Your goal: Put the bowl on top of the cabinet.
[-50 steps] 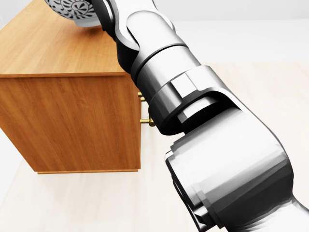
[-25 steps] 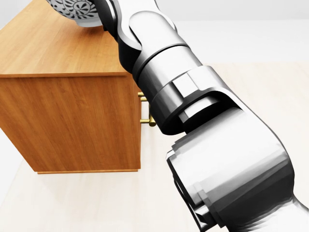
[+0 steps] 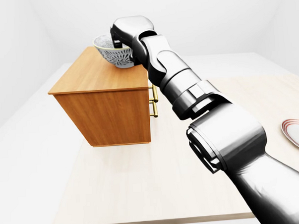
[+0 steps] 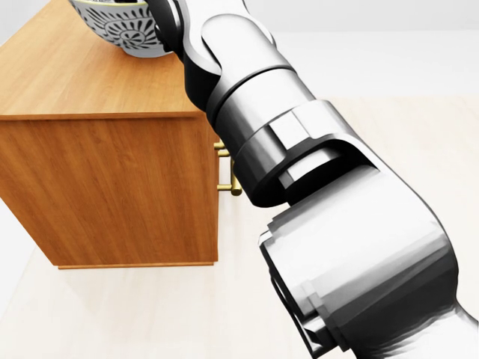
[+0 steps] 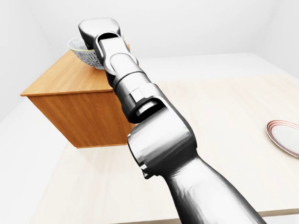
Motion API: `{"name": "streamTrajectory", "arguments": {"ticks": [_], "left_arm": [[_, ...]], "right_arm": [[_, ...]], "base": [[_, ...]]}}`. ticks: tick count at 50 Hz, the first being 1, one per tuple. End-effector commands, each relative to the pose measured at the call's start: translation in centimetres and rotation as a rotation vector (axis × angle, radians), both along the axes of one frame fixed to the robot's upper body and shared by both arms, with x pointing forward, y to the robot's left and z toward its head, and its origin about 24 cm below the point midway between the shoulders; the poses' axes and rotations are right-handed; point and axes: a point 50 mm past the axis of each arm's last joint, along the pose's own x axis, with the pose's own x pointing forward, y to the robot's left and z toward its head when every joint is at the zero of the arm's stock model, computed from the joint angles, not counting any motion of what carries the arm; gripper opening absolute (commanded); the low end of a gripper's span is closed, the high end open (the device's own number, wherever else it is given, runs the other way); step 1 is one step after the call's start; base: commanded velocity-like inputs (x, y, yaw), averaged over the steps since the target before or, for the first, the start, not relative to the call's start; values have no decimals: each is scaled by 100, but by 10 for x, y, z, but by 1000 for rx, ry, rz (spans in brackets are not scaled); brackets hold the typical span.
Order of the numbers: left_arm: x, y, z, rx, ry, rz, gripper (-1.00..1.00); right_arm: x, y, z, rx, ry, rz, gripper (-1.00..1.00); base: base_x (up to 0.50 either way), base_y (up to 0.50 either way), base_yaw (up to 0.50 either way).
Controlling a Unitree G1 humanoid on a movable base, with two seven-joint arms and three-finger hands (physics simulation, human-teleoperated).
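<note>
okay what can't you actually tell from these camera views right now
- Right hand: its fingers are hidden behind its own wrist housing in both eye views, so the grip on the bowl is unclear.
- Bowl in the head view: cut off by the top edge.
- Plate: cut off by the right edge.
- Left hand: out of view.

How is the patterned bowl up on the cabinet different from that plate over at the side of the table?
The bowl is deep, with a grey-white lacy pattern; the plate is shallow and white with a reddish ringed rim. The bowl is atop the cabinet with the right hand at it; the plate lies alone on the table, partly cut off. Both are round dishes.
</note>
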Motion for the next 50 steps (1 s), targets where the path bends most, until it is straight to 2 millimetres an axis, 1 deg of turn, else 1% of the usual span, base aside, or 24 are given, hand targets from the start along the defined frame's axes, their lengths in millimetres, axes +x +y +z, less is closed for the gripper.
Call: {"name": "streamTrajectory", "arguments": {"ticks": [1,5,6,8,12,13,14,17,18,20,21,23,29,33,35,36,38,39,44,46,47,48,50], "left_arm": [[-1,-1,1,1,-7,-1,100],[-1,-2,1,2,-8,-4,100],[-1,-2,1,2,-9,-4,100],[-1,-1,1,1,-9,-3,100],[-1,-2,2,1,-11,-5,100],[-1,-2,2,2,-11,-4,100],[-1,-1,1,1,-9,-4,100],[-1,-2,1,2,-9,-5,100],[-1,-2,1,3,-8,-6,100],[-1,-2,1,2,-10,-4,100],[-1,-2,1,2,-10,-5,100],[-1,-2,1,3,-9,-5,100],[-1,-2,2,3,-11,-6,100],[0,-2,1,3,-6,-6,100],[1,-1,0,2,0,-3,100],[1,-1,0,2,0,-3,100],[0,-1,0,2,-1,-4,100],[0,-1,0,1,-3,-3,100],[-1,-1,1,1,-9,-6,100],[-1,-1,1,1,-10,-6,100],[-1,-1,2,1,-10,-6,100],[-2,-1,3,2,-17,-6,100],[-5,0,6,0,-36,-7,100]], "right_arm": [[0,-1,2,-3,-22,-7,-36],[-1,0,3,1,-23,-4,-33],[-1,1,4,0,-24,-2,-28],[-2,1,4,1,-24,-1,-25],[-1,1,3,1,-24,-2,-22],[-1,0,3,2,-23,-3,-15],[-1,0,2,1,-23,-4,15],[-1,0,2,1,-21,-4,16],[0,0,2,3,-22,-4,22],[0,0,1,3,-22,-4,69],[0,0,2,4,-21,-4,73],[0,0,1,4,-22,-3,100],[0,0,-1,0,-18,-6,100],[-1,0,4,5,-28,-5,100],[-4,1,16,1,-48,-1,100],[-8,2,28,-14,-75,-1,100],[-13,3,43,-8,-98,4,100],[-19,5,56,-18,-126,7,100],[-36,10,88,-12,-182,28,100],[-41,12,97,-20,-201,31,100],[-41,12,97,-20,-202,31,100],[-45,13,103,-20,-211,32,100],[-50,15,109,-95,-257,11,100]], "base": [[0,0,0],[0,0,0],[0,0,0],[0,0,0],[0,0,0],[0,0,0],[0,0,0],[0,0,0],[0,0,0],[0,0,0],[0,0,0],[0,0,0],[0,0,0],[0,0,0],[0,0,0],[0,0,0],[0,0,0],[0,0,0],[0,0,0],[0,0,0],[0,0,0],[0,0,0],[0,0,0]]}}
